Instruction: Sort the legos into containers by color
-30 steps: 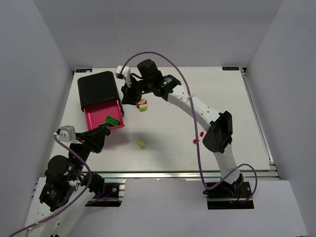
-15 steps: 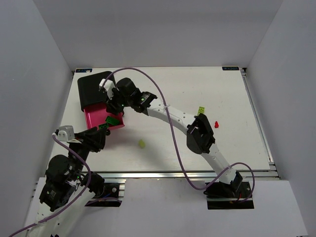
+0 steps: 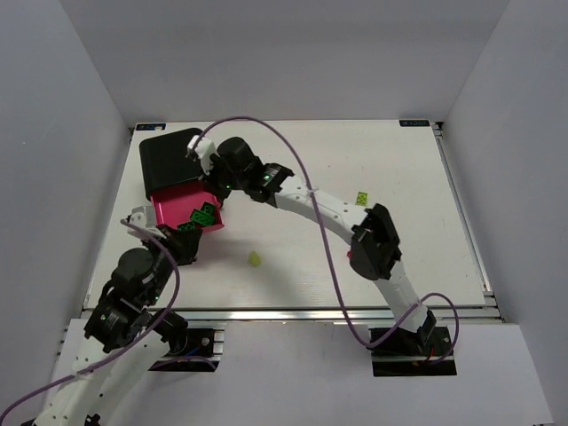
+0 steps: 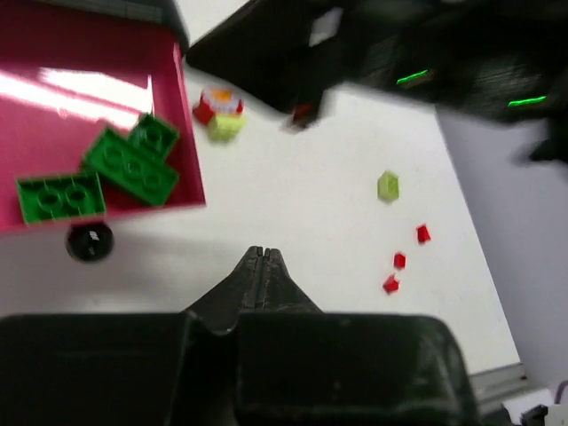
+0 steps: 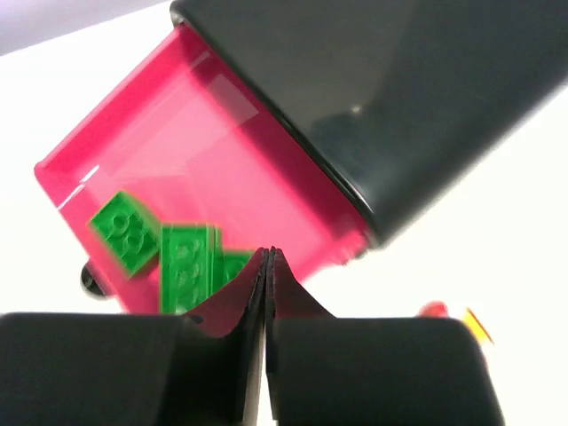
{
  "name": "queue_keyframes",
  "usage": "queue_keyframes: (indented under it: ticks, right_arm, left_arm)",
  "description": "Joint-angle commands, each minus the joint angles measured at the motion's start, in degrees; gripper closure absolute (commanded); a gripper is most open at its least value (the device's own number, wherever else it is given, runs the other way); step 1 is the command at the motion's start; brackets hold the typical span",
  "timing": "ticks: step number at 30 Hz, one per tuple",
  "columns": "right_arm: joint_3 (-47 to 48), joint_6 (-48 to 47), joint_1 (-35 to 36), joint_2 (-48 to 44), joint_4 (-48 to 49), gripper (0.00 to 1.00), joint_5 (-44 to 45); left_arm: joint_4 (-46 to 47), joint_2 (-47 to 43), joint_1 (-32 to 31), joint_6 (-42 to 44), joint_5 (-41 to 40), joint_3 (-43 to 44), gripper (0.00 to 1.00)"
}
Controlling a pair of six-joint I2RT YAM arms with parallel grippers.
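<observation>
One pink drawer (image 3: 177, 206) stands pulled out of the black housing (image 3: 170, 156) and holds three dark green legos (image 3: 202, 215). My right gripper (image 3: 216, 185) is shut and empty, hovering over the drawer's right rim; its wrist view shows the tips (image 5: 268, 256) above the green legos (image 5: 186, 264) and the drawer (image 5: 204, 151). My left gripper (image 3: 190, 238) is shut and empty, just in front of the drawer; its tips (image 4: 257, 255) are near the black knob (image 4: 90, 241). The green legos (image 4: 131, 165) lie in the drawer's front corner (image 4: 80, 106).
A lime lego (image 3: 255, 259) lies on the table in front of the drawer, another (image 3: 361, 198) at mid right. A small red and lime cluster (image 4: 218, 110) sits right of the drawer, under the right arm. Three red bits (image 4: 399, 260) lie further right.
My right arm swung left from the red and lime cluster to above the open drawer. My left arm moved forward and right, closer to the drawer's front.
</observation>
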Motion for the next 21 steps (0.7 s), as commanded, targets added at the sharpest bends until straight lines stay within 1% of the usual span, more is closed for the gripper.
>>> queue_keyframes:
  ticks: [1, 2, 3, 4, 5, 6, 7, 8, 9, 10, 11, 12, 13, 14, 17, 18, 21]
  right_arm:
    - [-4.65, 2.49, -2.84, -13.17, 1.89, 1.0, 4.2]
    - [-9.37, 3.28, -3.37, -17.63, 1.28, 1.0, 4.3]
    - [-11.94, 4.94, -5.99, -19.85, 0.4, 1.0, 3.17]
    - [-14.84, 5.83, -7.23, -22.31, -1.09, 1.0, 0.46]
    - [-19.92, 6.79, -8.38, -26.86, -1.97, 1.0, -1.05]
    - [-22.49, 7.15, -11.61, -28.9, -3.03, 1.0, -2.98]
    - [-24.78, 8.55, -12.86, -31.01, -5.3, 1.0, -6.48]
    - [-27.06, 8.39, -13.92, -35.12, -6.28, 1.0, -8.25]
    - [-31.96, 7.86, -15.58, -37.17, -6.81, 1.0, -9.58]
    - [-34.79, 7.95, -17.25, -39.62, -6.56, 1.0, -10.2]
    - [-37.95, 5.86, -18.66, -44.69, -4.9, 1.0, -10.81]
    - [-44.25, 5.32, -19.19, -47.18, -3.58, 1.0, -11.52]
    - [-47.01, 5.14, -20.59, -49.73, -2.35, 1.0, -12.31]
    - [-49.21, 4.7, -21.74, -54.28, -0.51, 1.0, -13.01]
    - [-55.73, 2.95, -24.11, -61.59, 1.96, 1.0, -14.77]
    - [-56.78, 2.42, -24.64, -63.01, 2.32, 1.0, -15.12]
    - [-60.83, 1.88, -26.75, -67.76, 5.39, 1.0, -15.65]
  left_arm:
    - [-5.79, 5.29, -0.24, -10.87, 1.86, -0.88, 1.0]
    - [-6.42, 8.17, 0.28, -12.37, 2.47, -1.06, 1.0]
    - [-7.03, 9.68, 0.29, -15.0, 2.48, -0.97, 1.0]
    - [-8.08, 11.26, 0.29, -16.33, 2.65, -0.8, 1.0]
    - [-9.66, 14.76, 0.29, -18.08, 2.74, -0.28, 1.0]
    - [-10.28, 16.7, 0.29, -18.97, 2.65, 0.16, 1.0]
    - [-11.86, 18.64, 0.29, -19.93, 2.3, 0.43, 1.0]
    - [-12.48, 20.57, 0.29, -20.81, 1.17, 0.78, 1.0]
    - [-12.83, 24.59, 0.29, -22.04, 0.64, 1.57, 1.0]
    - [-13.27, 26.55, 0.29, -22.23, 0.28, 1.84, 1.0]
    - [-13.19, 28.4, 0.29, -22.49, -0.24, 2.1, 1.0]
    - [-13.28, 31.89, 0.29, -22.75, -0.6, 2.45, 0.98]
    - [-12.76, 33.32, 0.29, -22.58, -1.38, 2.8, 0.97]
    - [-12.66, 34.64, 0.29, -22.58, -1.91, 3.07, 0.95]
    - [-10.38, 37.55, 0.81, -21.7, -6.65, 3.51, 0.93]
    - [-9.77, 37.82, 0.81, -21.53, -9.71, 3.51, 0.88]
    - [-6.44, 39.05, 0.81, -21.61, -14.29, 3.6, 0.79]
